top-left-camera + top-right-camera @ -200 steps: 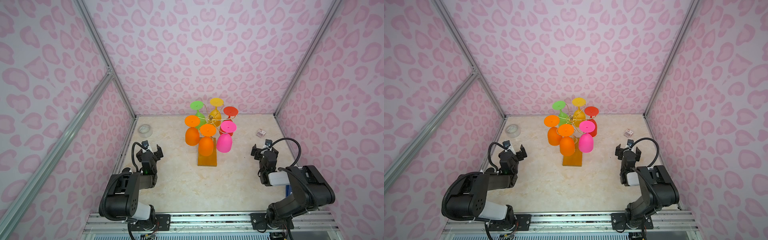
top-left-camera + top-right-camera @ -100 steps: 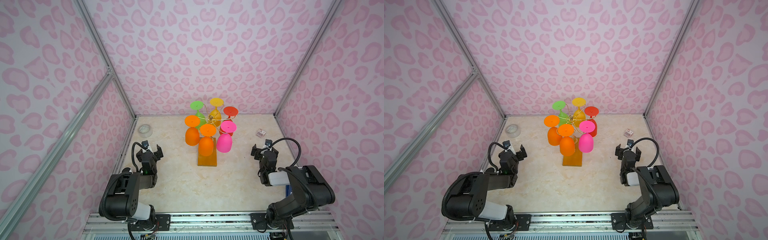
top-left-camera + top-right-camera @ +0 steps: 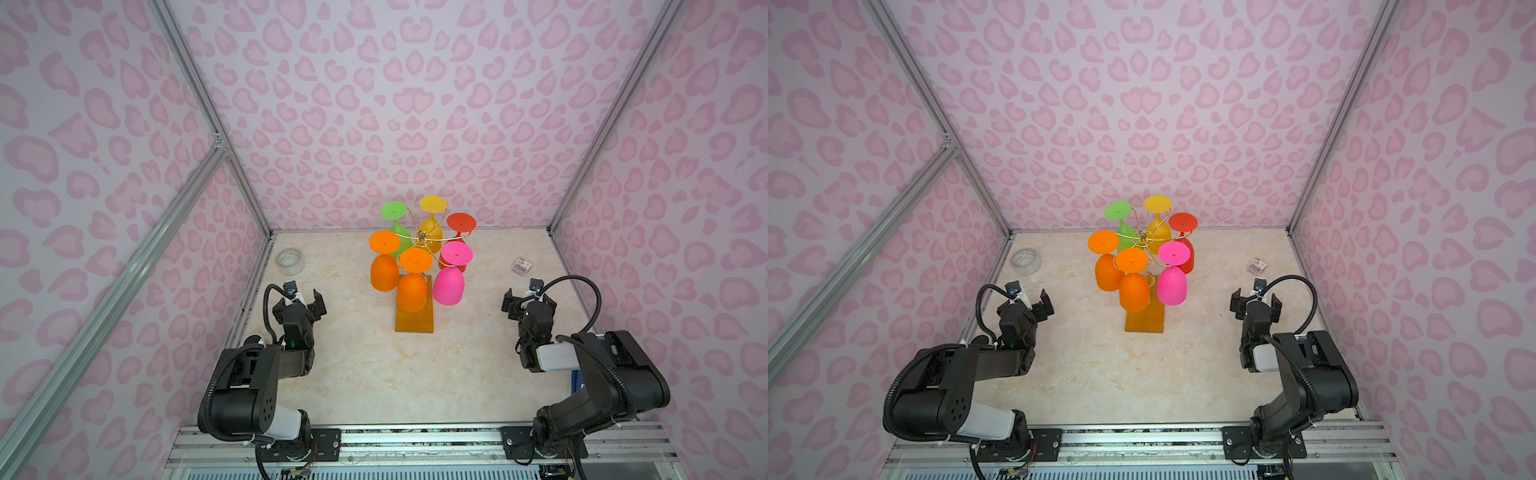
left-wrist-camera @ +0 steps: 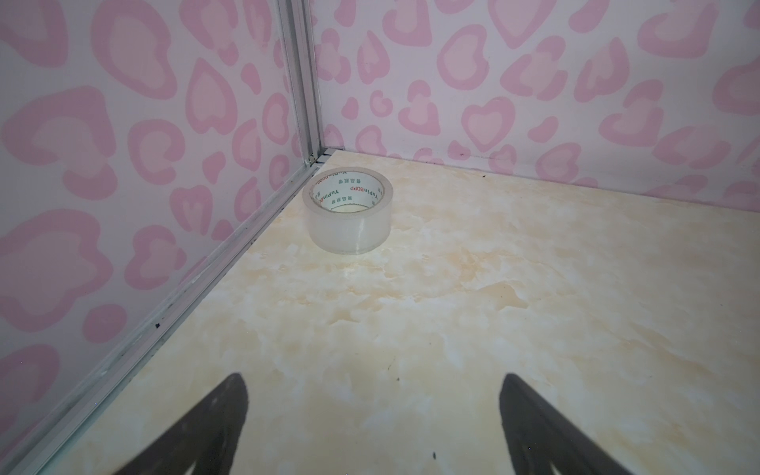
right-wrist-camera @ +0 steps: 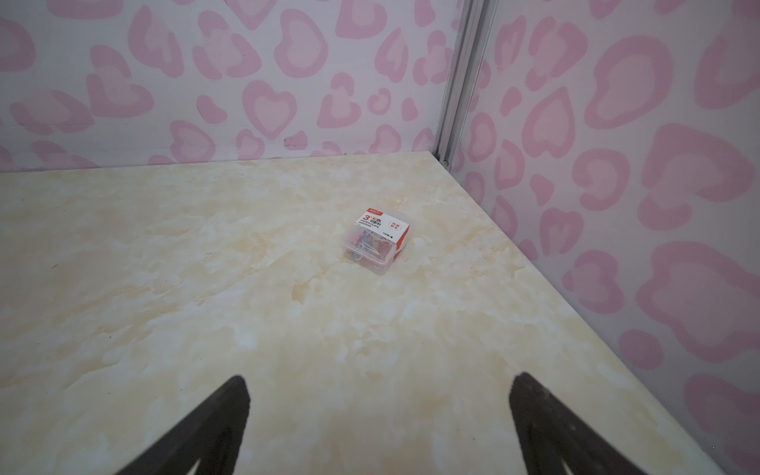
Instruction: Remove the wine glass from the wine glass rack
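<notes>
Rack: the wine glass rack (image 3: 420,237) stands mid-table (image 3: 374,374), toward the back wall; six coloured wine glasses (image 3: 411,291) hang bowl-down from its arms, tightly bunched
Left hand (image 3: 300,303): spread wide, empty; well apart from the rack, facing a tape roll (image 4: 347,216)
Right hand (image 3: 528,300): spread wide, empty; well apart, facing a box of clips (image 5: 376,242)
Risk, neighbours: reaching for the pink wine glass (image 3: 449,284) could knock the bowls beside it; little room between them
Risk, rack: pulling before the foot clears the curled arm could tip the light stand
Risk, grip: a smooth rounded bowl may slip
</notes>
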`<move>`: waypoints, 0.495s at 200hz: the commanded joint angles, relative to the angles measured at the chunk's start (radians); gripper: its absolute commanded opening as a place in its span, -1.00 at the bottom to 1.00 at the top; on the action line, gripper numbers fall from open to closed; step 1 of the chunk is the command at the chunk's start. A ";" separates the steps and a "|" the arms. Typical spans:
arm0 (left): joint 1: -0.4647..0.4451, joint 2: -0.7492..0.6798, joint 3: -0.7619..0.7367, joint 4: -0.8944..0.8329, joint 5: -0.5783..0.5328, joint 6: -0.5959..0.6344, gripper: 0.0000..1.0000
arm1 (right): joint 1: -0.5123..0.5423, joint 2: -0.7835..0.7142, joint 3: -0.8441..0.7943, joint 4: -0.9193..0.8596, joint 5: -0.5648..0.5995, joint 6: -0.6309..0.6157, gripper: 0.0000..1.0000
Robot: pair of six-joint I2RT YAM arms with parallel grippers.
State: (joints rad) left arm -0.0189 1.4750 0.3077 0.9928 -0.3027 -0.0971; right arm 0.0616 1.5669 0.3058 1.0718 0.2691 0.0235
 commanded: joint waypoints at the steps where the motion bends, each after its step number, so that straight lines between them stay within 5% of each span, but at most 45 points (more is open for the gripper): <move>1: 0.001 -0.002 0.002 0.027 -0.002 0.001 0.95 | 0.001 0.006 0.003 0.020 0.006 -0.004 0.98; 72: -0.001 -0.007 -0.001 0.037 -0.005 0.006 0.95 | 0.015 -0.008 0.001 0.022 0.033 -0.016 0.98; 99: -0.030 -0.108 0.093 -0.204 -0.034 0.036 0.95 | 0.019 -0.104 0.034 -0.120 0.037 -0.018 0.96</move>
State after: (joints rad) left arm -0.0284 1.4403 0.3321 0.9283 -0.3099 -0.0917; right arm 0.0784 1.5215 0.3096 1.0370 0.2890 0.0147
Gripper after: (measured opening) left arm 0.974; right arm 0.982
